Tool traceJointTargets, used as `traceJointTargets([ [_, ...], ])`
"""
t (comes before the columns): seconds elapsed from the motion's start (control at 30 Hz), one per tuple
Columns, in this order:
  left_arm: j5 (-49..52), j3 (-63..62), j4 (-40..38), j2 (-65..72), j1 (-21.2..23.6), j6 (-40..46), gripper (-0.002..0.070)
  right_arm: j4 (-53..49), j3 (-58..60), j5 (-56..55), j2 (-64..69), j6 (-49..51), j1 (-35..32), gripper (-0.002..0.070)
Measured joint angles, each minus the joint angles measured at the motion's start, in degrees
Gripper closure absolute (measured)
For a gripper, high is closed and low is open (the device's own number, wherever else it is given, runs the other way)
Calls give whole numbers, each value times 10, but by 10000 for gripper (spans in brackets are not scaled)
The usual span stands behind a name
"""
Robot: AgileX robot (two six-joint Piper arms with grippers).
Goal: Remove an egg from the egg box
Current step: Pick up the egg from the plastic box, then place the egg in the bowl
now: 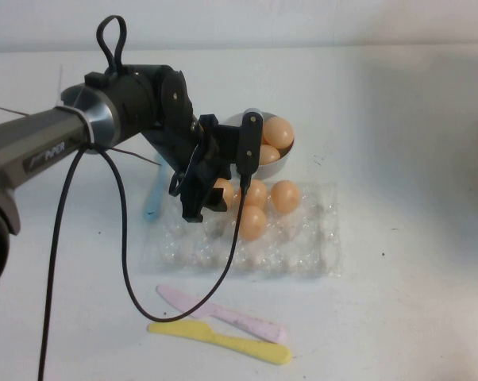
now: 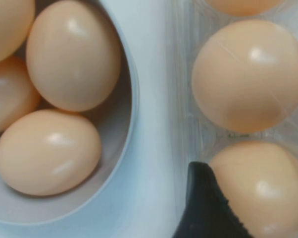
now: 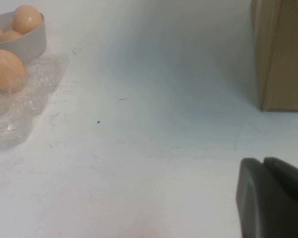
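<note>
Hovering over the clear egg box (image 1: pixel 302 254) on the white table (image 1: pixel 414 302), the left gripper (image 1: pixel 223 186) hangs beside the grey bowl (image 1: pixel 272 169), fingers apart, one dark fingertip (image 2: pixel 206 208) touching an egg (image 2: pixel 260 191) seated blunt end up, long axis upright. Close off-centre and it could squirt sideways or the flimsy tray lift. The right gripper (image 3: pixel 273 198) sits parked far aside, jaws together.

left arm: reaching in from the left, wrist bent downward | left pincer (image 1: pixel 211 190): low, pointing down, one dark fingertip (image 2: pixel 206 208) visible, spread unclear | right pincer (image 3: pixel 273 198): low by the desk, fingers pressed together
</note>
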Motion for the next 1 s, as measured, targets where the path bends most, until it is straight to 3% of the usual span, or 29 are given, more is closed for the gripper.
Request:
traceJointTargets([
  [0.27,9,-7,-2,0,0,-1,323,0,0,0,0,0,0,694],
  [0.77,140,-123,4,0,0,-50,325,0,0,0,0,0,0,694],
  [0.87,132,-140,8,0,0,-61,325,0,0,0,0,0,0,694],
  [1.0,49,-141,9,3,0,-108,326,0,0,0,0,0,0,694],
])
